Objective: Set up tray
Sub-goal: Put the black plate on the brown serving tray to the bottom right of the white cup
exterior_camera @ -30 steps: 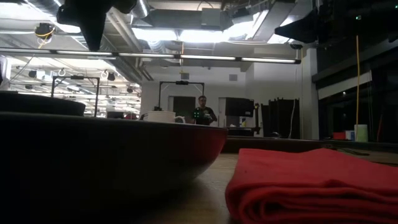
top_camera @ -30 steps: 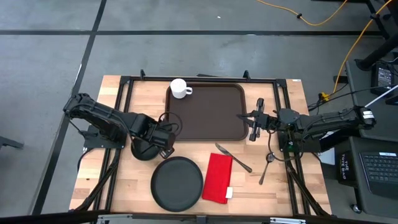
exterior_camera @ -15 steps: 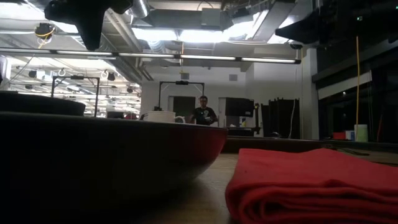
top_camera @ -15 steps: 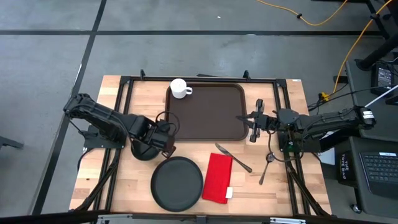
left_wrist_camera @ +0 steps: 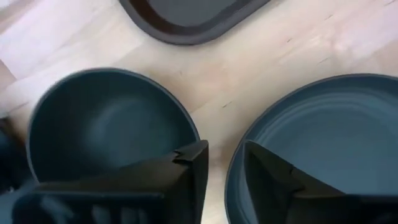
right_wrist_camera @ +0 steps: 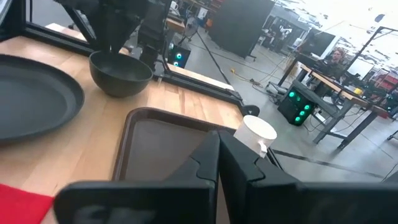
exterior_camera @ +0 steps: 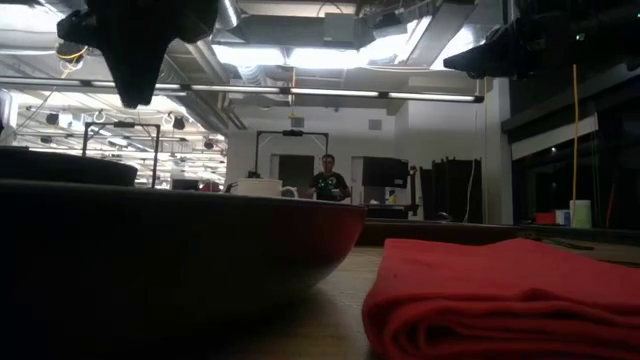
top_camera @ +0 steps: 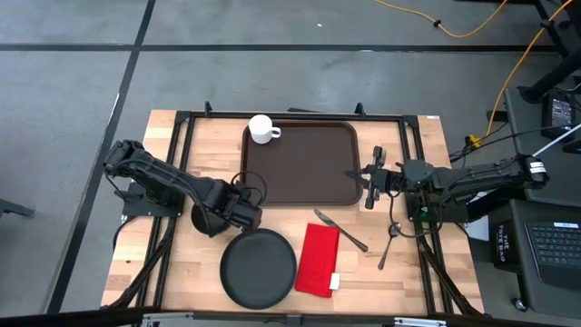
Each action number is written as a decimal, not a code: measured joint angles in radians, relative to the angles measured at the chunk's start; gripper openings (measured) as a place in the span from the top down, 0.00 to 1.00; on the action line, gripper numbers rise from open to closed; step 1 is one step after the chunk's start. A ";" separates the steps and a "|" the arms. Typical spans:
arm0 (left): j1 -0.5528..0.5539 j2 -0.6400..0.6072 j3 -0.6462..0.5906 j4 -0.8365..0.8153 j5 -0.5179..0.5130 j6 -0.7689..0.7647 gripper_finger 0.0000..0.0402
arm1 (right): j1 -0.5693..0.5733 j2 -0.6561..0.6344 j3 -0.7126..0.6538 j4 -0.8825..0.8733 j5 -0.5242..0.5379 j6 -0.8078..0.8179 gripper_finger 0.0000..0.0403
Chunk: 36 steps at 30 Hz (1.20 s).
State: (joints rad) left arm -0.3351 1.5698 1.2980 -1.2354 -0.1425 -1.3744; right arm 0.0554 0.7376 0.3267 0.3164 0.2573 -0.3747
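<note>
Counted on the desk (top_camera: pixel 207 141): one tray (top_camera: pixel 302 163), one white mug (top_camera: pixel 262 129), one dark bowl (top_camera: pixel 204 218), one black plate (top_camera: pixel 259 267), one red napkin (top_camera: pixel 319 259), one knife (top_camera: pixel 340 230), one spoon (top_camera: pixel 388 241). Tray lies at 12 o'clock of the plate, mug seemingly on its rim. Left tool (top_camera: pixel 249 214) hovers between bowl and plate, fingers (left_wrist_camera: pixel 193 180) parted, holding nothing. Right tool (top_camera: pixel 369 181), at the tray's 3 o'clock edge, is closed and empty.

Left arm reaches inward, its claw (top_camera: pixel 247 216) pointed down with fingers (left_wrist_camera: pixel 189 180) slightly parted, holding nothing. Right arm stretches inward, claw (top_camera: pixel 368 177) closed, empty.
</note>
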 joint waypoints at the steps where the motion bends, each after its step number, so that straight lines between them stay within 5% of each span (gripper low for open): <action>1: 0.000 0.010 0.000 0.000 0.008 0.000 0.75 | 0.000 0.000 0.000 0.000 0.000 -0.001 0.97; 11: -0.006 0.089 0.000 0.015 0.067 0.044 0.64 | 0.000 0.000 0.000 -0.002 0.000 0.005 0.97; 24: -0.033 0.171 0.000 0.176 0.093 0.151 0.63 | 0.000 0.000 0.000 -0.009 -0.051 0.030 0.97; 36: 0.077 0.220 0.000 0.193 0.102 0.361 0.63 | 0.000 0.000 0.000 -0.008 -0.051 0.034 0.97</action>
State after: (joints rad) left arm -0.2581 1.7897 1.2980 -1.0428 -0.0406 -1.0130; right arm 0.0555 0.7372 0.3267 0.3084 0.2062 -0.3405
